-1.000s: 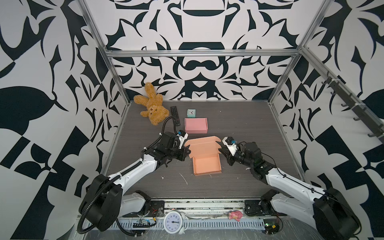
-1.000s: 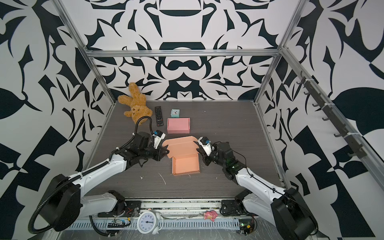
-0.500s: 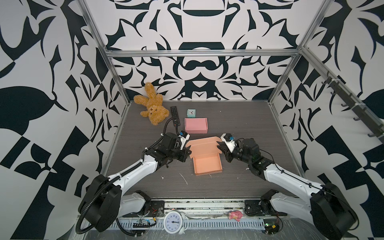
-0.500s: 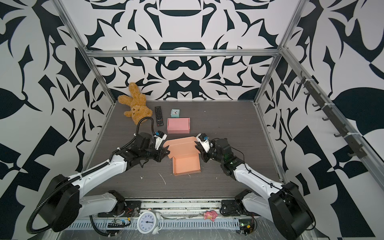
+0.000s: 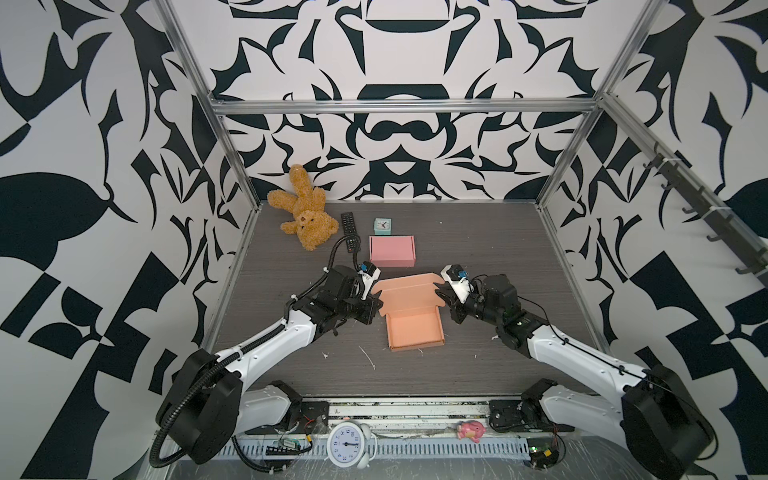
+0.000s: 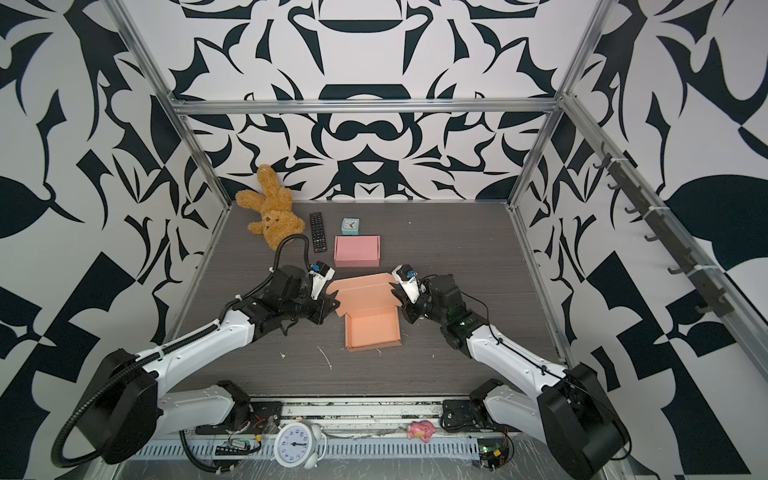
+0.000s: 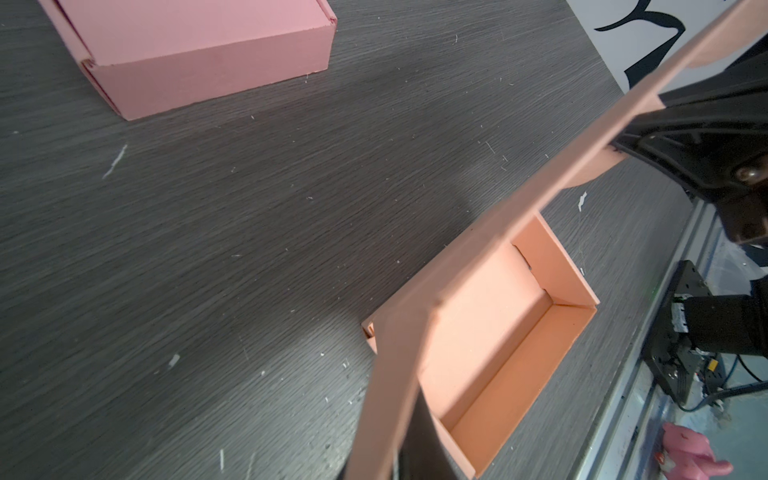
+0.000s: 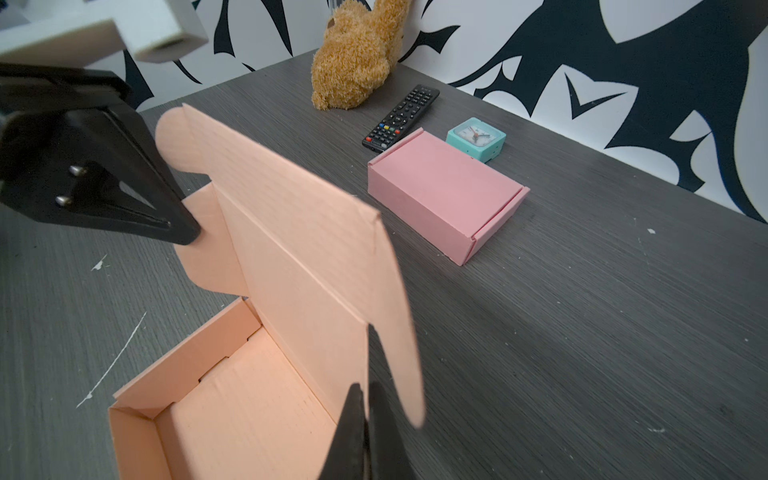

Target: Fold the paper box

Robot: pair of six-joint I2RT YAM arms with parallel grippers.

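Left wrist view shows the left gripper (image 7: 405, 449) still pinched on the lid's side flap. At mid-table the orange paper box (image 5: 413, 330) sits with its tray formed and its lid (image 5: 409, 291) tilted up behind. The right gripper (image 5: 441, 297) has just clamped onto the opposite flap, so both arms look ready to swing the lid shut.

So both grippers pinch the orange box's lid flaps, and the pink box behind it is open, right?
No: the pink box is closed, as the right wrist view shows. The left gripper and right gripper do pinch the orange box's lid flaps.
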